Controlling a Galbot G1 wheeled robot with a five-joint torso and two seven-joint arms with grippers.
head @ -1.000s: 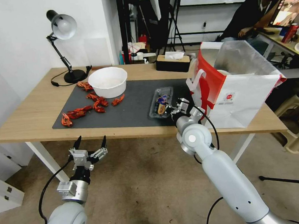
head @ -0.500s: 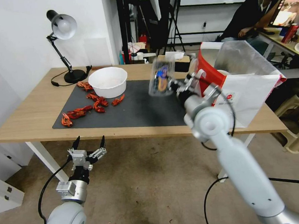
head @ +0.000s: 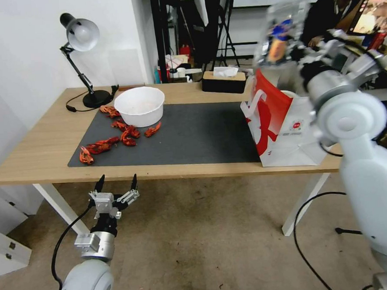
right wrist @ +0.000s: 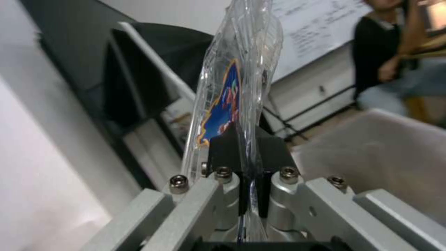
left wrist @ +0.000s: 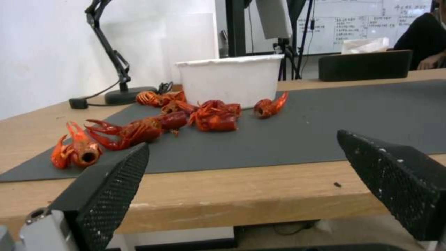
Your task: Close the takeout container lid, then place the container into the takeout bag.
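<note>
Standing open at the right end of the wooden table point(head: 41, 150): the takeout bag point(head: 289, 130). Hanging above the takeout bag's mouth, clear of it: the right gripper point(head: 303, 53), pinching the closed takeout container point(head: 278, 34) by one edge. Parking well left of the takeout bag, below the table's front edge, fingers spread wide: the left gripper point(head: 116, 184).

White wall point(head: 21, 50), perhaps concrete floor point(head: 199, 241), wooden table point(head: 45, 145).
</note>
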